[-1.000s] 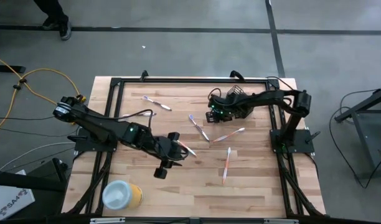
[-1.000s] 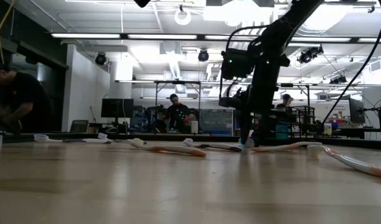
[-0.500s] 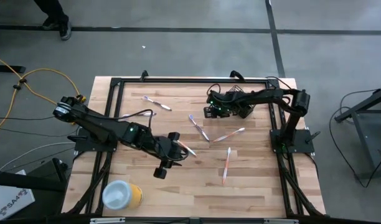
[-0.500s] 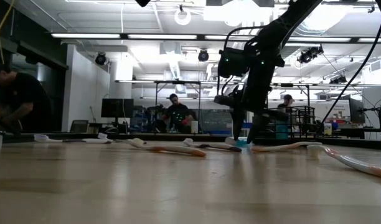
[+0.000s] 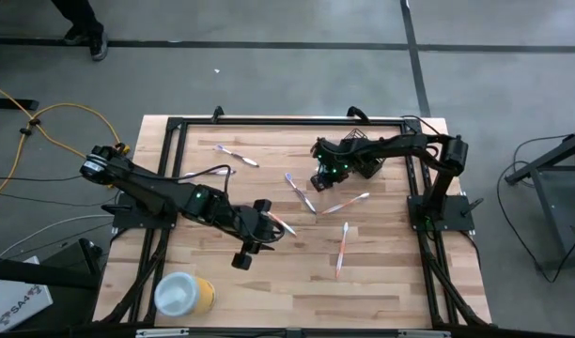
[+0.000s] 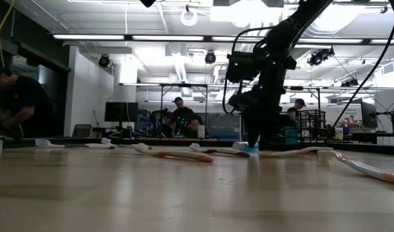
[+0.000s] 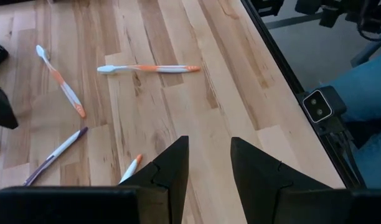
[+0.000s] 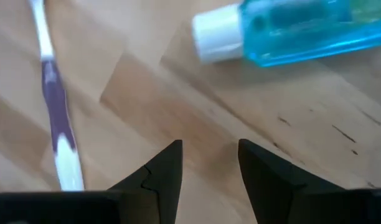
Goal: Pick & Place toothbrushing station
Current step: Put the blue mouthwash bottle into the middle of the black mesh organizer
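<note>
My right gripper (image 5: 321, 176) (image 8: 209, 165) hangs open, pointing steeply down just above the wood, with nothing between its fingers. A small blue tube (image 8: 284, 28) with a white cap lies flat just beyond its fingertips, and a purple-and-white toothbrush (image 8: 56, 118) lies beside it. The low view shows the tube (image 6: 250, 147) at the foot of this gripper (image 6: 255, 143). The black mesh holder (image 5: 353, 139) stands at the far right, partly hidden by the right arm. My left gripper (image 5: 269, 223) (image 7: 209, 168) hovers open over mid-table, and an orange-tipped toothbrush (image 7: 131, 168) lies beside one of its fingers.
More toothbrushes lie flat on the wood: two at the far left (image 5: 236, 155), one in the middle (image 5: 300, 191) (image 5: 344, 203) and one nearer the front (image 5: 342, 246). A yellow cylinder with a white top (image 5: 184, 294) stands at the near left corner. A black frame (image 5: 287, 120) rims the table.
My right gripper has rolled about the line it points along, staying open and in the same spot over the blue tube. The tube has shifted, but the toothbrushes have not moved.
</note>
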`<state>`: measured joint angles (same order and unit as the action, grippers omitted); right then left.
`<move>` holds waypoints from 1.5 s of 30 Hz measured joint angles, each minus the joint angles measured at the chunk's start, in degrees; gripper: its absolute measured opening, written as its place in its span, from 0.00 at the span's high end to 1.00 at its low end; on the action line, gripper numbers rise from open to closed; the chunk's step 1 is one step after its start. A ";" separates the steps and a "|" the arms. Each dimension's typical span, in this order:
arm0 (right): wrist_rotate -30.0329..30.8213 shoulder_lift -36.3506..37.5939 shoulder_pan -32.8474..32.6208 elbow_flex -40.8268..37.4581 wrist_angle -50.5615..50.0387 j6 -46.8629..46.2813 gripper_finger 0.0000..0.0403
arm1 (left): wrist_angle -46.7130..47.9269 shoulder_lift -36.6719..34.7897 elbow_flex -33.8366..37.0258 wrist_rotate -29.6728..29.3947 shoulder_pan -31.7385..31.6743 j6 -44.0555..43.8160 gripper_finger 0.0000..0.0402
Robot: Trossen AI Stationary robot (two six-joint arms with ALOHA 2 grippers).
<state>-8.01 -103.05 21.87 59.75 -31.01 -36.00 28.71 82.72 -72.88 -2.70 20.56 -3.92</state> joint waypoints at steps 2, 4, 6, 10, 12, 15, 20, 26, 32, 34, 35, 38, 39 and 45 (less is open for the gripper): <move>-1.42 0.32 0.00 0.00 -0.45 3.89 0.63 | -0.01 0.00 0.00 0.01 0.00 0.00 0.71; -2.19 1.33 -0.18 0.00 -1.10 8.19 0.63 | 0.00 0.00 0.00 0.00 0.00 -0.02 0.71; -2.48 2.91 -0.56 0.00 -1.68 13.32 0.63 | -0.02 0.00 0.00 0.01 0.00 -0.02 0.71; 0.92 7.89 -1.53 0.00 -2.39 24.87 0.63 | -0.55 0.00 0.00 0.00 0.00 -0.12 0.71; 5.60 10.42 -1.74 0.00 -1.63 31.70 0.63 | -0.84 0.00 0.00 -0.37 0.00 -0.18 0.71; 13.73 12.92 -2.71 0.11 1.14 42.48 0.63 | -0.77 0.00 0.00 -0.83 -0.02 -0.18 0.71; 18.96 12.93 -3.54 0.09 1.61 58.07 0.63 | -1.02 0.00 0.00 -0.92 -0.02 -0.19 0.71; 24.45 11.59 -3.47 0.04 1.41 73.07 0.63 | -0.97 0.00 0.00 -0.96 -0.02 -0.45 0.71; 24.56 11.63 -3.16 0.04 3.76 76.55 0.63 | -0.98 0.00 0.00 -1.54 -0.02 -0.53 0.71; 23.97 11.63 -2.67 0.07 3.84 75.98 0.63 | -0.96 0.00 0.00 -2.98 -0.02 -0.57 0.71; 23.01 11.60 -2.35 0.07 3.80 75.53 0.63 | -0.96 0.00 0.00 -3.72 -0.02 -0.61 0.71; 21.49 10.89 -1.54 0.07 3.34 75.37 0.63 | -0.98 0.00 0.00 -4.96 -0.02 -0.61 0.71; 21.53 10.70 -1.21 0.06 2.64 75.97 0.63 | -0.98 0.00 0.00 -5.04 -0.02 -0.61 0.71; 21.59 8.29 -1.17 -0.02 1.02 79.76 0.63 | -1.59 0.00 0.00 -5.01 -0.02 -1.97 0.71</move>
<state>13.58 -94.76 20.70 59.72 -29.99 43.76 27.12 82.72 -72.88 -7.70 20.53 -5.89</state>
